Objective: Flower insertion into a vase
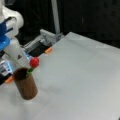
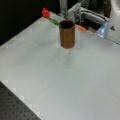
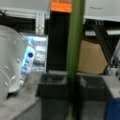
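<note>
Claw doesn't show in either front view, only the white-and-blue arm (image 1: 11, 37) at a front view's left edge and its white body (image 2: 113, 22) at a front view's right edge. In the wrist view, two dark blocks sit low in frame and I read them as the claw (image 3: 72, 86). A green shaft (image 3: 75, 45) runs straight up between them, from the bottom of the frame to the top. The claw is clamped on that shaft. Left of the claw in the wrist view is a curved white housing (image 3: 10, 67). Above the claw is an orange tab (image 3: 61, 5), and up and right of it is a tan box (image 3: 92, 58). In both front views the vase (image 1: 26, 87) (image 2: 67, 36) stands upright on the grey table (image 1: 80, 80) (image 2: 62, 80), close to the arm's end of it. The flower (image 1: 33, 63) (image 2: 50, 17) is already in the vase. Its green stem goes down into the dark hollow and leans on the rim, and the red bloom hangs out past the edge. An orange tab (image 1: 48, 50) (image 2: 82, 28) lies at the table's edge just beyond the vase.
</note>
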Motion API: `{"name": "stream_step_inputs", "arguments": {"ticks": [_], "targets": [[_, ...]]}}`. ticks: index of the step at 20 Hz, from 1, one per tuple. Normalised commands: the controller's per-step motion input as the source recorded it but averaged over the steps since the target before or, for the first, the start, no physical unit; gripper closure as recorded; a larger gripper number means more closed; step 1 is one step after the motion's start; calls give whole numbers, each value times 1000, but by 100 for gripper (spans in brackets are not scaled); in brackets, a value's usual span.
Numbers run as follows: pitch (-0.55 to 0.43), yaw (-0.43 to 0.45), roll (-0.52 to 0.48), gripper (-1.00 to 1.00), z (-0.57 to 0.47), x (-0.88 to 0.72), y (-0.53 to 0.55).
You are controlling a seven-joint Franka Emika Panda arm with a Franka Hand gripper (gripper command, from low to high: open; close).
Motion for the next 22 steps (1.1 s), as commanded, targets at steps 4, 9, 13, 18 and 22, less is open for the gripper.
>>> {"name": "stream_step_inputs", "arguments": {"ticks": [4, 9, 13, 18, 22], "targets": [[934, 90, -119, 100, 331, 791, -213], [718, -23, -45, 100, 142, 561, -236], [440, -77, -29, 100, 41, 150, -203], [222, -34, -75, 100, 59, -102, -117], [95, -26, -103, 100, 82, -130, -55]]}}
